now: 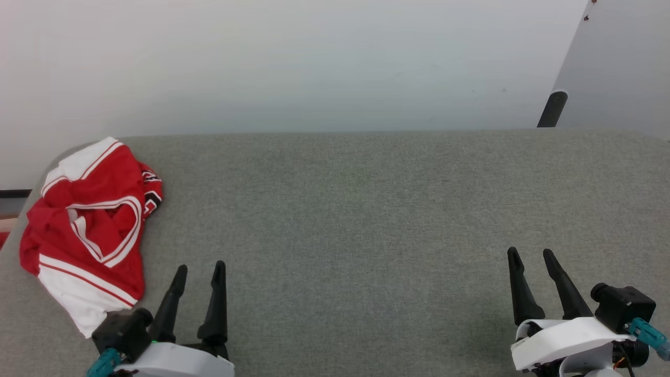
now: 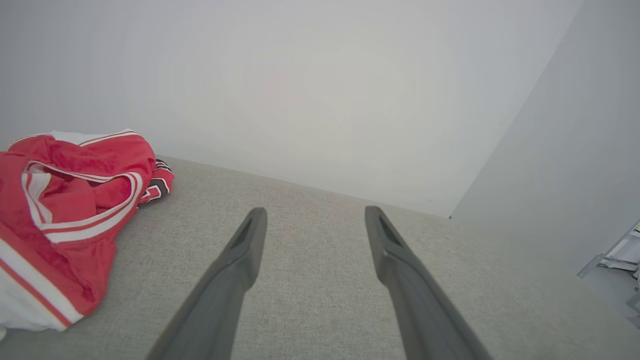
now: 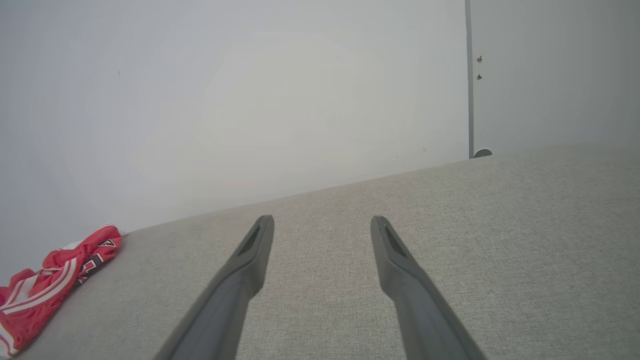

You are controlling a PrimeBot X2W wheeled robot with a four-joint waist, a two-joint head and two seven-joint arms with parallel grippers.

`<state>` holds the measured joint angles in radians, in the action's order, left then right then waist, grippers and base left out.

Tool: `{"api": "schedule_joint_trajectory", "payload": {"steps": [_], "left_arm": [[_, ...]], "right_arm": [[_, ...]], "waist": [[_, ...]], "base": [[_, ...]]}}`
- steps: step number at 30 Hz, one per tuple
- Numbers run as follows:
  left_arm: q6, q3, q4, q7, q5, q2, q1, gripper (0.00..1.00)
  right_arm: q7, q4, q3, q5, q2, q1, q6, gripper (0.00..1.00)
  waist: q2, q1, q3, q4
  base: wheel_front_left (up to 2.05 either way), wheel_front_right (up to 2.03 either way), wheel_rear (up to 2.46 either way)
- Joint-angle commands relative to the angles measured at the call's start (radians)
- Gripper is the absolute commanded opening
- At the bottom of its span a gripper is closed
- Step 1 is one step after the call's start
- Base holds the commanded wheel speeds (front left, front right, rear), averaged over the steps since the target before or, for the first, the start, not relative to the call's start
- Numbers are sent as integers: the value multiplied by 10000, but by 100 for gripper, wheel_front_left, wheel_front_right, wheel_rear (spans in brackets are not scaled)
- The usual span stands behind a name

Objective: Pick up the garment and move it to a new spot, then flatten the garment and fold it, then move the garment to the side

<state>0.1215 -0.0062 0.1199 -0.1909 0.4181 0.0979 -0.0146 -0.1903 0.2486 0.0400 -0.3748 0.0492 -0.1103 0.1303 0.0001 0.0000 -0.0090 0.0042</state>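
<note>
Red and white garment [image 1: 89, 220] bunched up at the left edge of the grey bench [image 1: 366, 209]. Left gripper [image 1: 200, 265] just beside it, wide open, empty. Right gripper [image 1: 529, 251] near the right edge, wide open, empty.

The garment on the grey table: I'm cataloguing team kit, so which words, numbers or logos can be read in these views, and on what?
garment: black-and-white lettering shows on a crumpled fold at its edge, but it is folded over and no character can be read.
table: no text.
wall: no text.
</note>
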Motion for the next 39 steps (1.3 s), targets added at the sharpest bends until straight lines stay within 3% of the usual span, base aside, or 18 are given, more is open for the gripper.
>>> {"api": "schedule_joint_trajectory", "payload": {"steps": [1, 32, 39], "left_arm": [[34, 19, -92, -83, -240, 7, 39, 100], [100, 43, -206, -687, -2577, 127, 319, 100], [101, 141, 46, -732, -2816, 109, 205, 100]], "right_arm": [[-96, -83, 48, 216, 10, -114, 5, 100], [-701, -180, 109, 2727, 15, 57, 7, 100], [-764, -158, 5, 2906, 12, 233, 7, 100]], "waist": [[-1, 0, -3, -5], [-1, 0, -185, -49], [-1, 0, -297, 345]], "base": [[0, 0, 0], [0, 0, 0], [0, 0, 0]]}}
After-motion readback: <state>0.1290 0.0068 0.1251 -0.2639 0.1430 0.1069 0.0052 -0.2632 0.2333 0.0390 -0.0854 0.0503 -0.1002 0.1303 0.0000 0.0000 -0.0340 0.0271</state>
